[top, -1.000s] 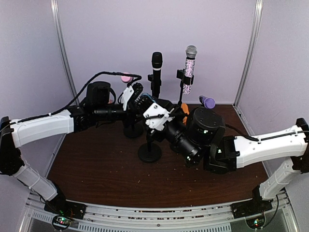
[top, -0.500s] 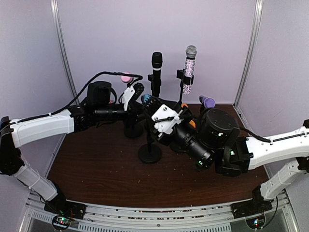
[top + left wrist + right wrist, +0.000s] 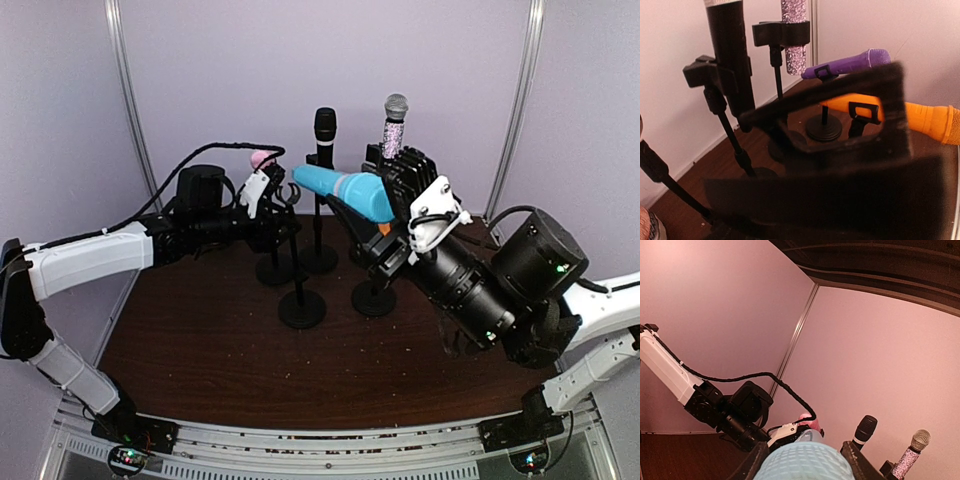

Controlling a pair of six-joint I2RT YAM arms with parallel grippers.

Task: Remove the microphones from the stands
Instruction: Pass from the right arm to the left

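Observation:
My right gripper is shut on the light blue microphone and holds it in the air, nearly level, with the handle pointing left. In the right wrist view its mesh head fills the space between my fingers. The black stand it came from is below, its thin pole rising to my left gripper. That gripper sits at the pole's top. Dark blurred fingers fill the left wrist view, and how the jaws stand does not show.
More microphones sit on stands behind: a black one, a glittery one and a pink one. The left wrist view also shows a purple one and an orange one. Round stand bases crowd the table's middle.
My right gripper has carried the blue microphone up and to the right, off the stand's clip. The left arm has stayed at the pole's top.

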